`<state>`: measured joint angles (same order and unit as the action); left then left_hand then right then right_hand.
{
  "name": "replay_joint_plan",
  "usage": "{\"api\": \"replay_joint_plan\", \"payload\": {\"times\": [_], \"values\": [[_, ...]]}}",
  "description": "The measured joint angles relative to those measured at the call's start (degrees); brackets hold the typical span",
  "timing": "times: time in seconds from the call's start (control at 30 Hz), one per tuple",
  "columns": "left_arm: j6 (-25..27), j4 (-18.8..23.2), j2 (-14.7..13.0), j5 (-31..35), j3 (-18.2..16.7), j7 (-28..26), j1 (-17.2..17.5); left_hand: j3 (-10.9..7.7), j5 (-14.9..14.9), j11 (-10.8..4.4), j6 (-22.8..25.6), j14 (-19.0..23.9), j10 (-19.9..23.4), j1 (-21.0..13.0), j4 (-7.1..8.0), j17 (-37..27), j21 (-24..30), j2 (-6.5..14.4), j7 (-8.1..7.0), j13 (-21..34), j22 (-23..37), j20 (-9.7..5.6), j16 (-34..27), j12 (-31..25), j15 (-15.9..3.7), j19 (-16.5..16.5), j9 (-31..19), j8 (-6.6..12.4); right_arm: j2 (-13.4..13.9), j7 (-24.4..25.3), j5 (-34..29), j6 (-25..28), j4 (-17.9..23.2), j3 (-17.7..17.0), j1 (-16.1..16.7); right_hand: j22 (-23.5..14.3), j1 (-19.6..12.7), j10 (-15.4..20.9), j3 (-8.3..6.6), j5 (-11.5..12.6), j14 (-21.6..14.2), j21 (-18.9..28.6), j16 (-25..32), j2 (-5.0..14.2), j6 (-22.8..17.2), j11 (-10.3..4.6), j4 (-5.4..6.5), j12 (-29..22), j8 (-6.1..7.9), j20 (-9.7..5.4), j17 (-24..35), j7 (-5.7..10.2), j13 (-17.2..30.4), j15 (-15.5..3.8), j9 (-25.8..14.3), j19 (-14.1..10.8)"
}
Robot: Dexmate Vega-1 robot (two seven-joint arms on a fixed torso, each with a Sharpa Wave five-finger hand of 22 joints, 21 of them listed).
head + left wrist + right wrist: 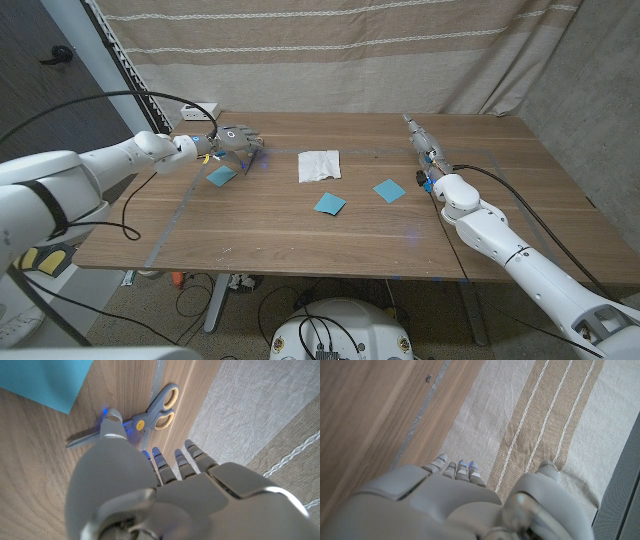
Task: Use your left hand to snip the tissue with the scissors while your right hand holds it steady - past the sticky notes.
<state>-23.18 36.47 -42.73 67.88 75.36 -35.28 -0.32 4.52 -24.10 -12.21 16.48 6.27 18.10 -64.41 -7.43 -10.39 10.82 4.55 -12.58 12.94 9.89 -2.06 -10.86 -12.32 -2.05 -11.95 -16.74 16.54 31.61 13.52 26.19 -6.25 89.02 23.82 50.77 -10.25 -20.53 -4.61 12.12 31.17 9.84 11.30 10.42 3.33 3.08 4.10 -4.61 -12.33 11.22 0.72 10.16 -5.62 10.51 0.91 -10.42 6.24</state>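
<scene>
We judge the step in hand to be the pickup of the scissors (145, 417), since nothing is cut yet and the tissue (320, 165) lies untouched near the middle of the tabletop, toward its far edge. Our left hand (238, 139) hovers over the scissors near the far left corner; in the left wrist view they lie on the wood just beyond our fingertips (172, 455), blades nearly closed, yellow-lined loops pointing to the table's edge. Our fingers are spread and hold nothing. To do this well, we should come down on the loops, not the blades, thread thumb and fingers in cleanly, and lift only once the grip feels sure; scissors lying flat will likely slide on smooth wood if we nudge them sideways.

Our right hand (424, 143) waits near the far right part of the tabletop, fingers stretched out and holding nothing, well apart from the tissue. It will need to press one side of the tissue down before any snip, because thin tissue will probably bunch up.

Three blue sticky notes lie around: one (221, 175) just beside our left hand, one (329, 204) nearer the front edge below the tissue, one (389, 190) between the tissue and our right arm.

The table (300, 245) is brown wood with a strip of tape along its left side. Behind its far edge hangs a beige striped curtain (330, 50), and a white power outlet box (200, 110) sits at the far left corner
</scene>
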Motion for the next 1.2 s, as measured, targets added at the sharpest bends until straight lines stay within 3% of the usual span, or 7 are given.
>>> {"api": "replay_joint_plan", "payload": {"times": [0.43, 1.1, 1.2], "values": [[-0.3, -6.0, 3.3, -2.4, 4.5, -2.8, -1.6, -1.05, 1.2, -0.27, 0.2, 0.4, 0.3, 0.0, 0.11, 0.0, 0.0, 0.0, 0.0, 0.3, 0.0, 0.0, 0.0, 0.0, -0.2, 0.0, 0.1, 0.21, -0.1, 0.1, -0.1, 0.3, -0.1, 0.2, -0.2, 0.0, 0.0, 0.0, 0.0, 0.0, 0.0, 0.0, 0.0, 0.0, 0.0, 0.0, 0.0, 0.0, 0.0, 0.0, 0.0, 0.0, 0.0, 0.0, 0.0, 0.0], [0.4, -9.2, 5.5, -6.8, 8.1, -5.2, -1.6, -3.56, 3.6, 0.04, 1.7, 1.1, 1.2, -0.5, 0.06, -0.2, 0.0, 0.6, -0.09, 0.3, 0.0, -0.21, 0.0, 0.0, -0.3, -0.2, 0.5, 0.21, 0.4, 0.6, -0.1, 0.7, 1.0, -0.1, 0.6, 0.0, -0.1, 0.0, 0.24, 0.0, 0.0, 0.0, 0.0, 0.7, 0.0, 0.0, 0.24, 0.0, 0.0, 0.0, 0.1, 0.0, 0.0, 0.0, 0.0, 0.0], [0.4, -9.5, 5.7, -7.1, 8.3, -5.4, -1.4, -3.9, 4.3, -0.17, 1.7, 1.4, 1.6, 0.2, 0.27, -0.1, 0.0, 1.5, -0.09, 0.3, 0.0, -0.19, 0.0, 0.0, 0.0, -0.2, 0.4, 0.21, 0.4, 0.6, -0.1, 0.7, 1.0, -0.1, 0.6, 0.0, -0.1, 0.0, 0.24, 0.0, 0.0, 0.0, 0.0, 0.7, 0.0, 0.0, 0.24, 0.0, 0.0, 0.0, 0.1, 0.0, 0.0, 0.0, 0.0, 0.0]]}}
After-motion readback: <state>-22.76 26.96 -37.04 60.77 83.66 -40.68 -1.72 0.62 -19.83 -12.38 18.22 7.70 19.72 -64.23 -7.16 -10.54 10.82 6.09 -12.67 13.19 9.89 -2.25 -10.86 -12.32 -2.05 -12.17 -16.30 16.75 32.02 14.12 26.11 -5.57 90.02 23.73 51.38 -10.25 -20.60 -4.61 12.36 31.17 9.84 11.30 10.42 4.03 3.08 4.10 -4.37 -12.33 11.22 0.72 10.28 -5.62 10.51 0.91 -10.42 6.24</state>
